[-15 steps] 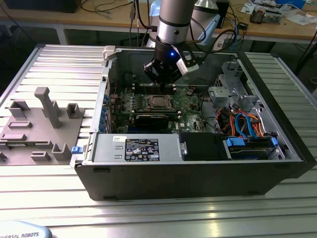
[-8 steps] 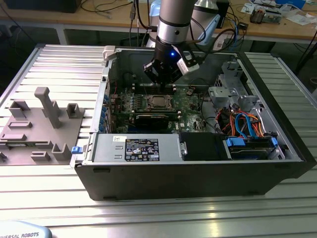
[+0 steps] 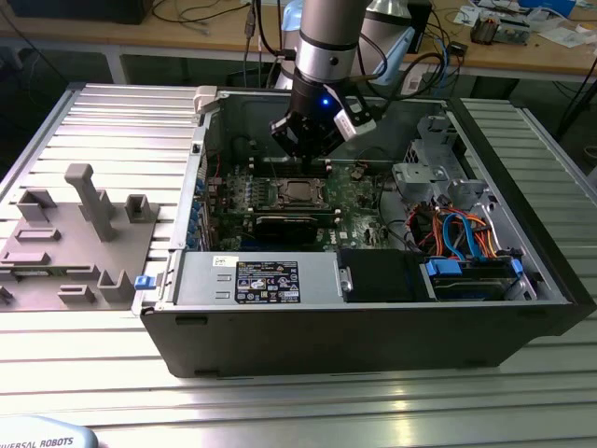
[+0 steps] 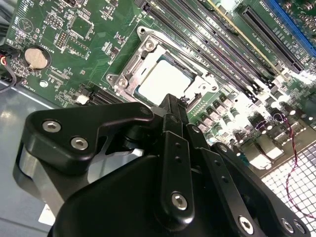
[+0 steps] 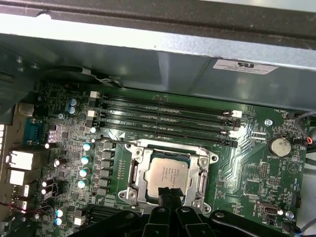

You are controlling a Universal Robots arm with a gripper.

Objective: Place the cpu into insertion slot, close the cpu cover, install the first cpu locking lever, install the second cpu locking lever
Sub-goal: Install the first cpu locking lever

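Bench: open computer case [image 3: 373, 308] on ribbed metal table [image 3: 84, 373], frame centre.
Chip: cpu [image 5: 168, 173] seated in insertion slot [image 5: 133, 195], cpu cover [image 5: 205, 160] down framing it.
Tool: gripper [image 5: 168, 193] pinched together, empty, tips over chip's edge, hovering above the cover.

Ribbed metal table [image 3: 84, 121] – grey, wooden workbench [image 3: 522, 56] behind – cluttered, cables trailing, bright overhead glare

a printed black-and-white label [image 3: 267, 281] sits on the grey metal box [image 3: 201, 280] at the front of the computer case [image 3: 373, 345], its print too small to read. a white sticker [image 5: 244, 66] with dark print sits on the case wall. faint print marks the chip [image 5: 169, 174].
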